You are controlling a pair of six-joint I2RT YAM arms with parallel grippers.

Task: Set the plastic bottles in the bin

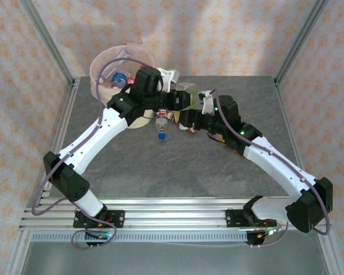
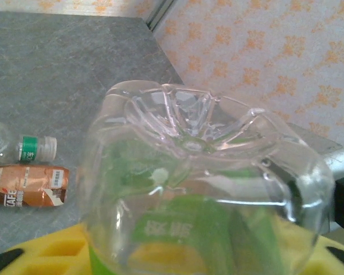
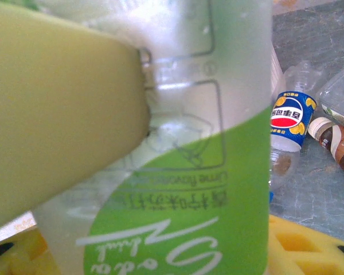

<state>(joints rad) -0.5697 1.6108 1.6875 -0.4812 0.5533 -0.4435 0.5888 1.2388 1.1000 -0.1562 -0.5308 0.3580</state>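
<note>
green-label bottle [image 3: 218, 172] gripped by right fingers [image 3: 304, 246], left fingers [image 2: 51, 252] flanking its base, grip unclear

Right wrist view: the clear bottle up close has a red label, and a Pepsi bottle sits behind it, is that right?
Not quite. The label on the clear bottle is green, not red, as the right wrist view shows. The Pepsi bottle does sit behind it.
</note>
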